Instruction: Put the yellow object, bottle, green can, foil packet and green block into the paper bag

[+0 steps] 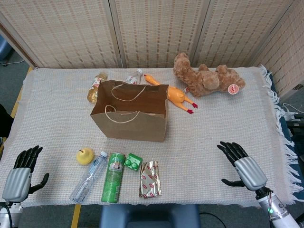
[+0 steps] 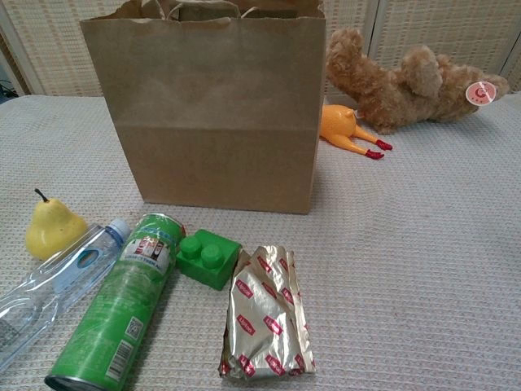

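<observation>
The brown paper bag (image 1: 129, 116) (image 2: 213, 106) stands upright and open at mid table. In front of it lie a yellow pear (image 1: 85, 156) (image 2: 52, 227), a clear bottle (image 1: 89, 176) (image 2: 55, 281), a green can (image 1: 112, 177) (image 2: 122, 313), a green block (image 1: 133, 162) (image 2: 207, 257) and a foil packet (image 1: 150, 179) (image 2: 265, 316). My left hand (image 1: 21, 173) hovers open at the near left edge, away from the pear. My right hand (image 1: 243, 166) is open at the near right, empty. Neither hand shows in the chest view.
Behind the bag lie a brown teddy bear (image 1: 206, 77) (image 2: 407, 77), a rubber chicken (image 1: 173, 93) (image 2: 348, 130) and two more bottles (image 1: 96, 87) (image 1: 133, 77). A woven cloth (image 1: 213, 133) covers the table, with a folding screen (image 1: 156, 28) behind.
</observation>
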